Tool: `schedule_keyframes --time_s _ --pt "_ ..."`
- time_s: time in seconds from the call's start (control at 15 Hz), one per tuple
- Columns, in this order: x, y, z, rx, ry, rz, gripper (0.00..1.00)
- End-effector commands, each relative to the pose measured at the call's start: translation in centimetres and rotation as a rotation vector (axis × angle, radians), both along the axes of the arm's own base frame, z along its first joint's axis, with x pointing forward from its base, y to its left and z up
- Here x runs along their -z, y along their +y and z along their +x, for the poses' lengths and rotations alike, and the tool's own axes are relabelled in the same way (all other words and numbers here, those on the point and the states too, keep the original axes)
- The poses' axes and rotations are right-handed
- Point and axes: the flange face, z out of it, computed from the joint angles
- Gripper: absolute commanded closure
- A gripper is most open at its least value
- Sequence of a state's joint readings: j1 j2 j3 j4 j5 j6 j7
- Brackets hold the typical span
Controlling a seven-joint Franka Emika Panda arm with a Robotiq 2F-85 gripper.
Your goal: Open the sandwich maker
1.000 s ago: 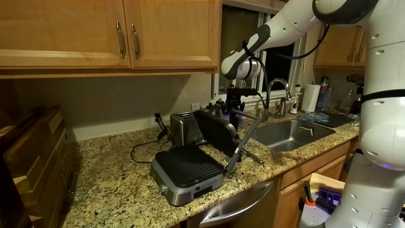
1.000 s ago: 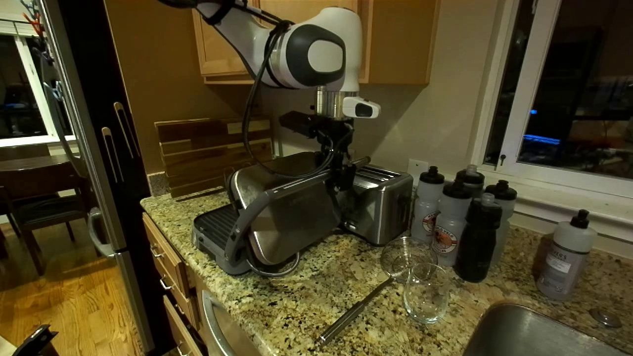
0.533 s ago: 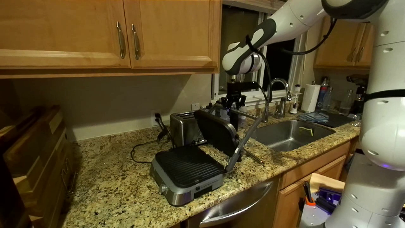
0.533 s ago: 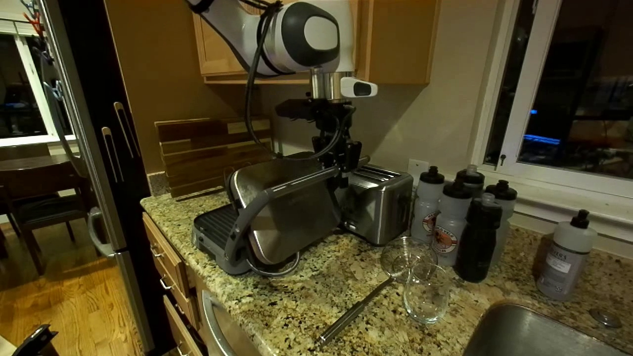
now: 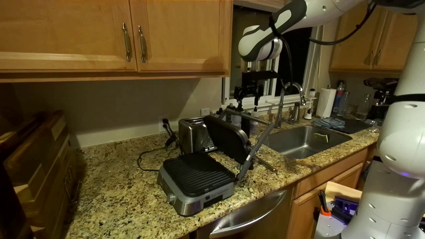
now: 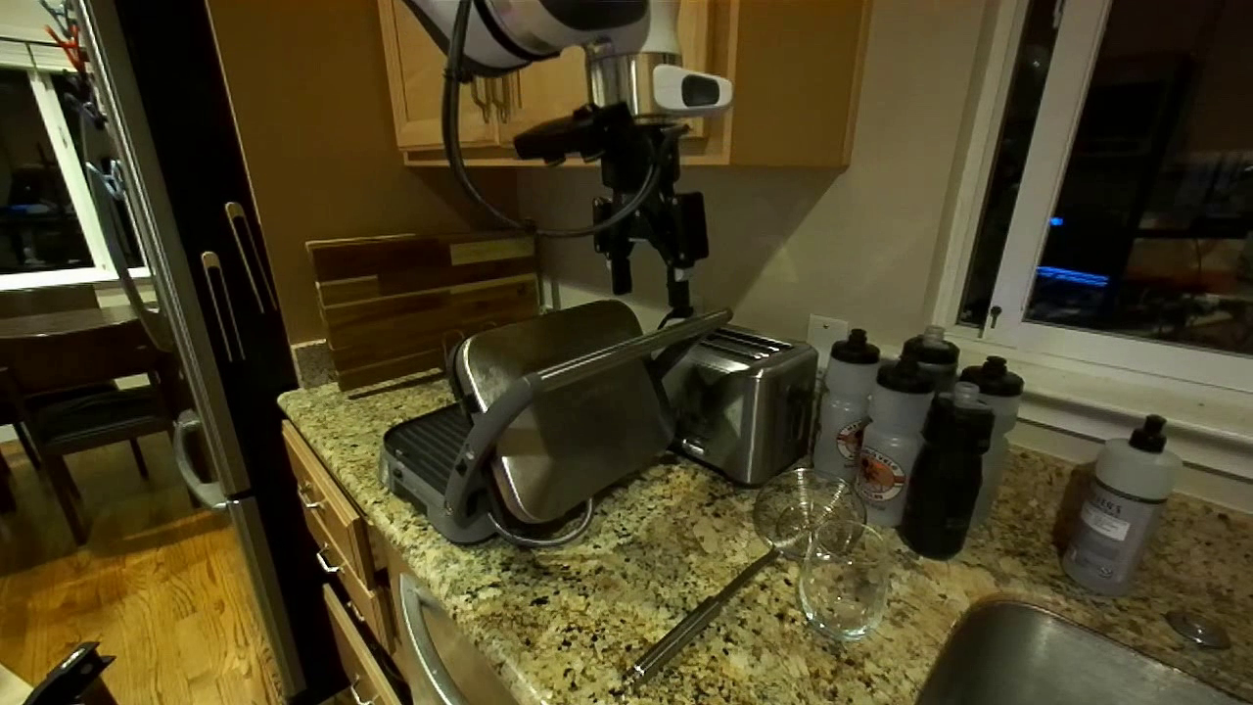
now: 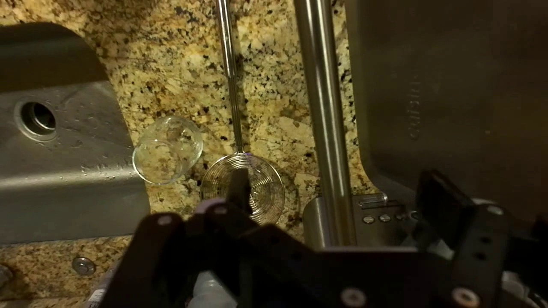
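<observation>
I find the gripper [image 6: 650, 290] with jaws standing wide apart, holding nothing, its fingertips [image 6: 622, 279] pointing down near the bar handle [image 6: 626, 350] around the centre of an exterior view; whether they touch it I cannot tell. The sandwich maker [image 5: 209, 176] sits on the counter [image 5: 123, 202], lower centre in an exterior view, its lid [image 6: 578, 421] raised and tilted back, the ribbed lower plate [image 5: 194, 172] exposed. A steel toaster [image 6: 764, 406] stands near the lid, right of centre, with bottles [image 6: 884, 470] further right. In the wrist view, a glass [image 7: 169, 149] and a wire utensil [image 7: 236, 113] occupy the centre left; the sink [image 7: 77, 132], the left edge.
</observation>
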State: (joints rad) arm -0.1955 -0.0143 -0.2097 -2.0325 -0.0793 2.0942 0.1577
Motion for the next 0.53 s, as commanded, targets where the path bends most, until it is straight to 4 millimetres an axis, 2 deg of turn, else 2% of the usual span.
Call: schedule_keyframes --time_s 0.0,0.07,0.13,0.47 --pt "-2.0 2.3 -2.5 -0.042 -0.008 0.044 0.00" --pt "-2.2 2.8 -2.7 -0.036 -0.001 0.054 0.00" --pt "-1.7 1.5 -0.9 -0.020 -0.004 0.024 0.00" --pt "-2.0 2.3 -1.5 -0.029 -0.004 0.033 0.00"
